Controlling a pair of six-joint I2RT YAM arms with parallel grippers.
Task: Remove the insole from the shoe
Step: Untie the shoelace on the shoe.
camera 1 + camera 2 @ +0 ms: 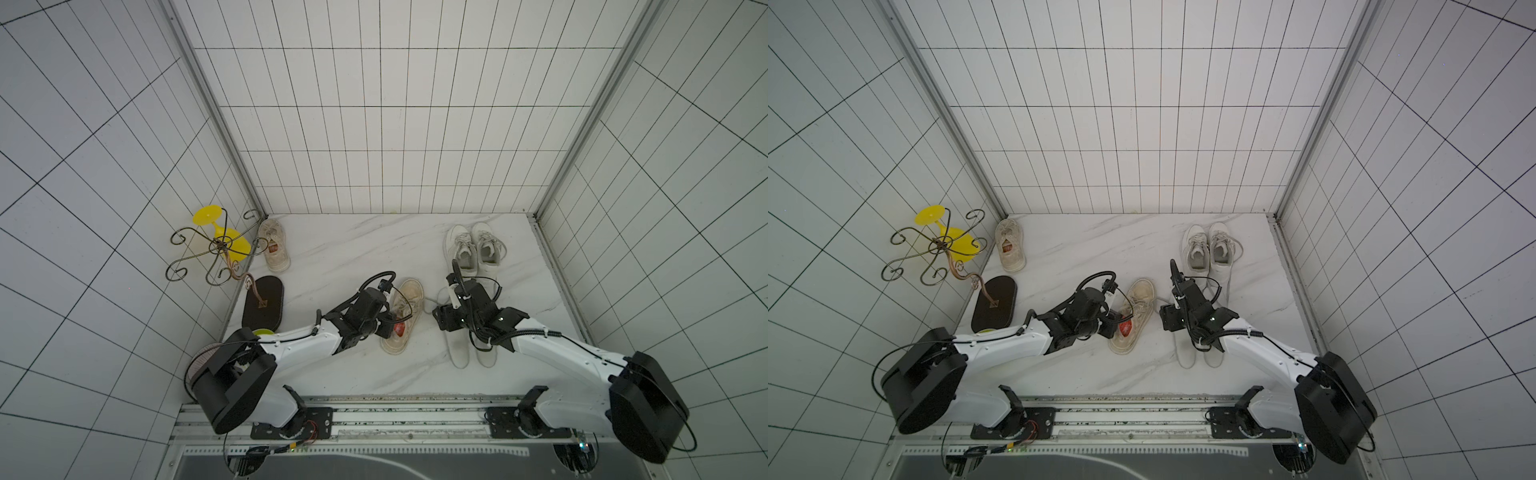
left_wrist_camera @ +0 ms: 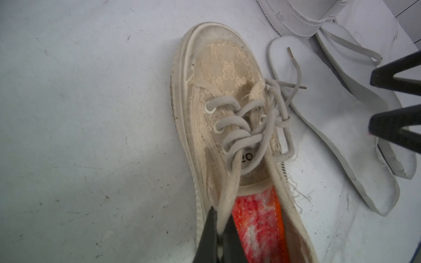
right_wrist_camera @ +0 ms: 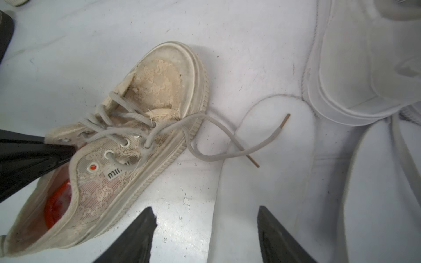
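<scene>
Nearest to the robot, the left gripper (image 2: pixel 219 219) was closed tight on the cloth collar of the beige shoe (image 2: pixel 218 118), at one side of the opening, and so it pinned the shoe to the bench (image 2: pixel 68 113). The right gripper (image 3: pixel 206 211) hung just beside the shoe with its jaws spread wide and nothing between them. The red-orange insole (image 2: pixel 257 223) lay inside the shoe, showing only in the heel opening. It looked thin, light and soft, so I judged it would bend easily and should be pinched at its free heel edge or its orange side border, then drawn backward and up. The shoe seemed light too, and would likely rise with the insole unless it was held down. The loose laces (image 3: pixel 216 141) could catch a finger. The front of the insole was hidden under the tongue, and whether it was glued I could not tell; in both top views the left wrist covered part of the opening. To the right of the shoe lay two white insoles (image 2: pixel 337 127), flat on the bench; farther stood a pair of white sneakers (image 1: pixel 471 249), and a second beige shoe (image 1: pixel 273 245) in the far corner.
</scene>
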